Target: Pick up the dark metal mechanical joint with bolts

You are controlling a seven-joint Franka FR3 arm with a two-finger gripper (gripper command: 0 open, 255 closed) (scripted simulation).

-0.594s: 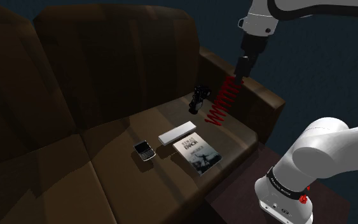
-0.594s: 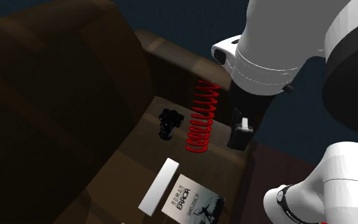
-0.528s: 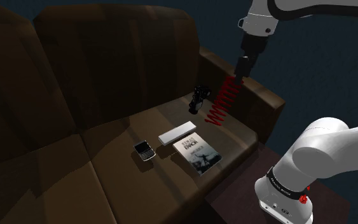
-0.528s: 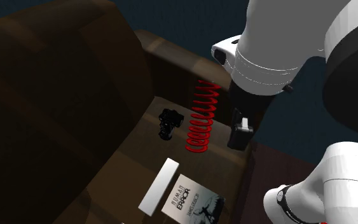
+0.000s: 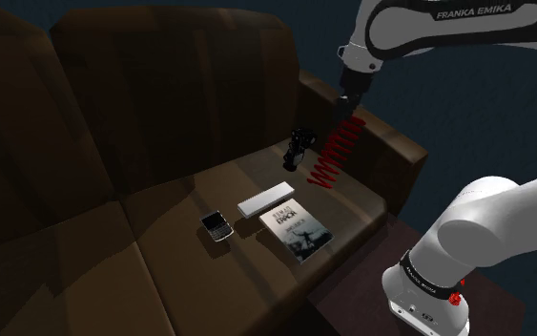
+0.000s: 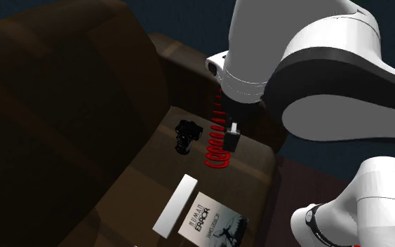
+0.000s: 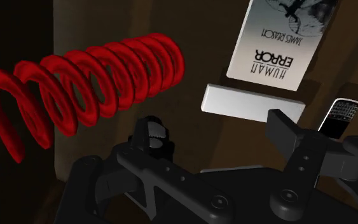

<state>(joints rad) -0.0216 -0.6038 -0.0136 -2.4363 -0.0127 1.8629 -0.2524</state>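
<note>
Fingers apart, the tool (image 5: 348, 102) hangs beside the red spring (image 5: 332, 155); the black mechanical joint (image 5: 298, 146) lies below, beside it.

Dim renders; sofa (image 5: 161, 105) mostly in deep shadow; red spring (image 5: 335, 153), white arm (image 5: 485, 229) catch light.

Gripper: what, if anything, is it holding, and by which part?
Nothing. The gripper is open beside the red spring; the dark joint lies apart on the sofa seat.
</note>
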